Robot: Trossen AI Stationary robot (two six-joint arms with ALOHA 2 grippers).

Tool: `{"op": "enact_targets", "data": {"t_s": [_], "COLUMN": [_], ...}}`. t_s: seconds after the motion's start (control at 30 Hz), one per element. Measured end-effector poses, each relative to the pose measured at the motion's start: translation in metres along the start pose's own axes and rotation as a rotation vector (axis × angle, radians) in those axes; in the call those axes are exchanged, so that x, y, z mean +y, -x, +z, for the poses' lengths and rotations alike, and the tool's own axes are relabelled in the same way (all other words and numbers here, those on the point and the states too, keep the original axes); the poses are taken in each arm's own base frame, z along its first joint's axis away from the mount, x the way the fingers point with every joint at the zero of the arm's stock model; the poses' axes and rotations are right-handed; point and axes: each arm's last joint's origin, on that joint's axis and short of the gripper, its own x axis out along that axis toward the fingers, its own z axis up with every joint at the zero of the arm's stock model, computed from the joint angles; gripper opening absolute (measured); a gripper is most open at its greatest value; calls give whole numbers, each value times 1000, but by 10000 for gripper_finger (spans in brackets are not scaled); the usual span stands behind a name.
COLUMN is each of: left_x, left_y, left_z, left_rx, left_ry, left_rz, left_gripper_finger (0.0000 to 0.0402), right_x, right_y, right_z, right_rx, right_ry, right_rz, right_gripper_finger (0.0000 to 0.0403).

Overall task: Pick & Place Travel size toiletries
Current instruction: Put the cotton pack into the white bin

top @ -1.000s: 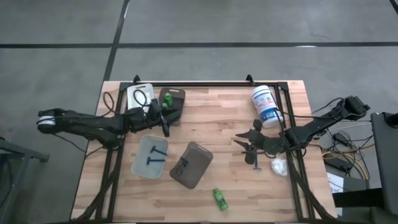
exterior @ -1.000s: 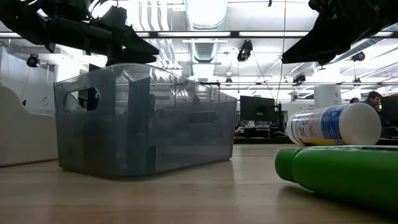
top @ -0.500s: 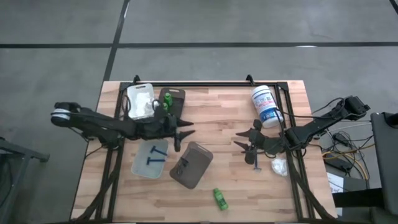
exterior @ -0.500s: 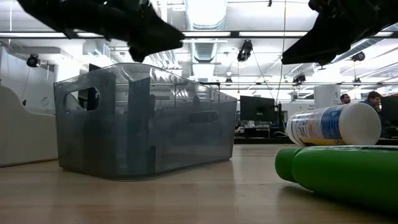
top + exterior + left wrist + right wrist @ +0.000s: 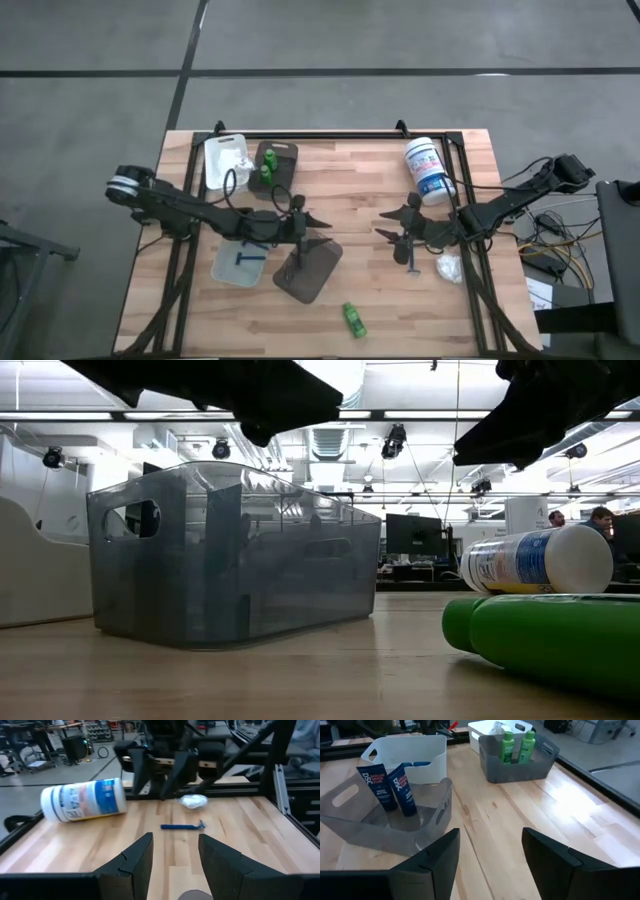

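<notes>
Two blue tubes (image 5: 391, 787) marked "DSC".

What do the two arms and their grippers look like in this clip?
Both arms are slim, dark and jointed, with black cables trailing along them. The left arm has a white band at its outer joint. The left gripper and right gripper each have two broad, dark, angular fingers.

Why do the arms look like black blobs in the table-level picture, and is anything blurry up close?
In the low view, bright ceiling lights backlight the left gripper into silhouette; the green bottle near the lens is soft. In the right wrist view, glare whitens the table.
</notes>
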Motion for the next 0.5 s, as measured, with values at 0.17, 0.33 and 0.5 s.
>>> {"op": "enact_targets", "data": {"t_s": [0.17,0.33,0.5], "left_x": [-9,-14,-18], "left_y": [-8,-12,-13], "left_z": [-6,-12,-12], "left_rx": [14,14,-5], "left_ry": [-7,0,6], "left_rz": [-19,-31,-42], "left_gripper_finger": [163,163,163], "right_x": [2,7,5], "right_y": [0,2,9], "right_z": [-1,6,10], "right_rx": [26,90,291], "right_ry": [-9,-42,-112], "right_rz": [56,166,141], "right_gripper_finger": [215,209,206]}}
